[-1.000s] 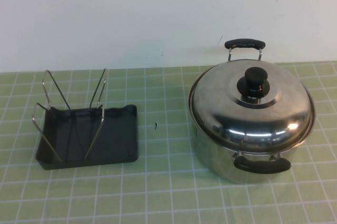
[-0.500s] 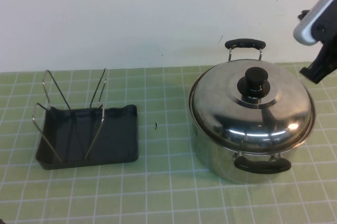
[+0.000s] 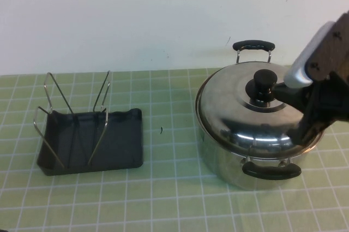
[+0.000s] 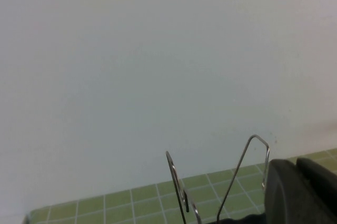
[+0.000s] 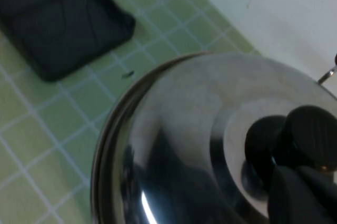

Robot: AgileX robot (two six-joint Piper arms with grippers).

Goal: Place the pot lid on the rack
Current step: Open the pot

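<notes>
The pot lid (image 3: 240, 114), shiny domed steel with a black knob (image 3: 265, 83), sits closed on the steel pot (image 3: 229, 164) at the right of the table. My right gripper (image 3: 292, 111) has come in from the right and hovers over the lid's right half, open, one finger just beside the knob, holding nothing. The right wrist view shows the lid (image 5: 179, 129), its knob (image 5: 310, 132) and one finger (image 5: 297, 195) close by. The rack (image 3: 76, 109), wire loops on a dark grey tray (image 3: 117, 153), stands empty at the left. My left gripper (image 4: 303, 190) is well above the height of the rack's wires (image 4: 253, 145), out of the high view.
The pot's black handles stick out at the front (image 3: 271, 170) and the back (image 3: 253, 45). A green checked mat (image 3: 169, 199) covers the table, and a white wall (image 3: 163, 13) rises close behind. A small dark speck (image 3: 161, 130) lies between rack and pot.
My right arm came into the high view from the upper right and moved down and left until its gripper reached the lid beside the knob. Lid, pot and rack have not moved.
</notes>
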